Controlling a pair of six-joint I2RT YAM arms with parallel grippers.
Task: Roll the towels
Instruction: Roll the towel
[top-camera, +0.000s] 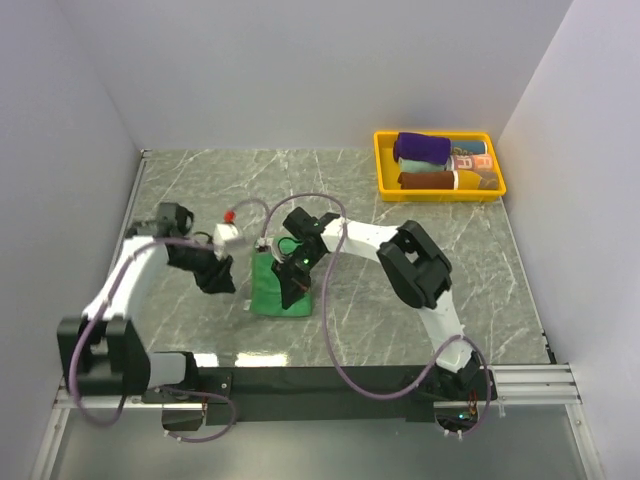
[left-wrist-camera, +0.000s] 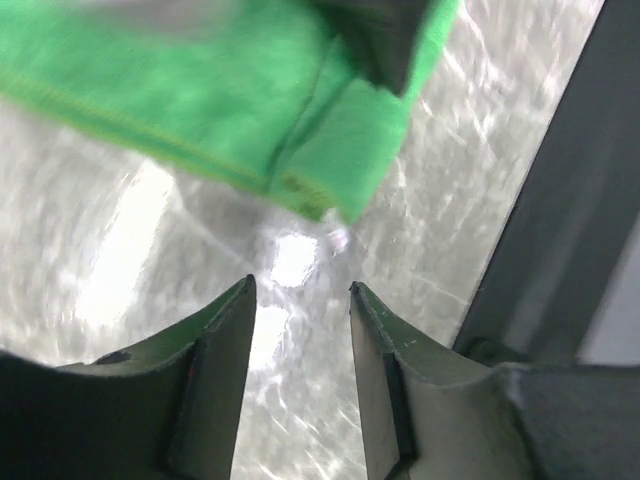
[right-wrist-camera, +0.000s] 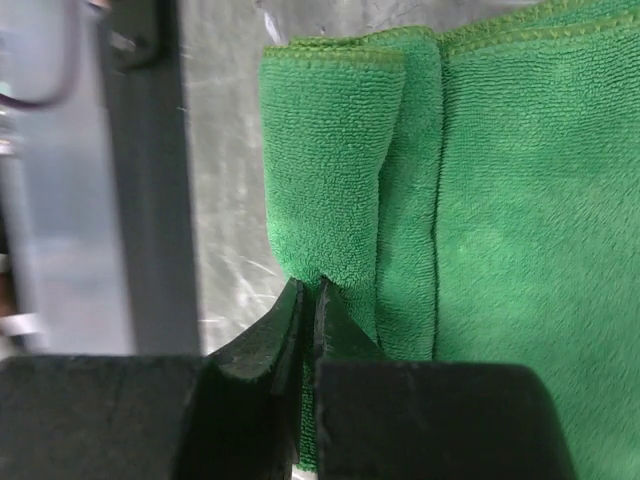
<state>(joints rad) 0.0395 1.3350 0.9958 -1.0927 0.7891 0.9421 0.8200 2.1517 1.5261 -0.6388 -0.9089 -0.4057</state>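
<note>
The bright green towel (top-camera: 270, 288) lies folded on the marble table, left of centre. In the right wrist view the green towel (right-wrist-camera: 520, 200) has its near-left edge folded over into a thick roll. My right gripper (top-camera: 291, 288) (right-wrist-camera: 309, 287) is shut on that folded edge, with its jaws pinched together. My left gripper (top-camera: 222, 281) (left-wrist-camera: 300, 287) is open and empty just left of the towel's corner (left-wrist-camera: 340, 150), well above the bare table. A dark purple towel (top-camera: 422, 148) lies rolled in the yellow tray.
The yellow tray (top-camera: 385, 185) at the back right holds several rolled towels. A black rail (top-camera: 300, 378) runs along the table's near edge, close to the towel, and shows in the left wrist view (left-wrist-camera: 560, 200). White walls enclose the table on three sides.
</note>
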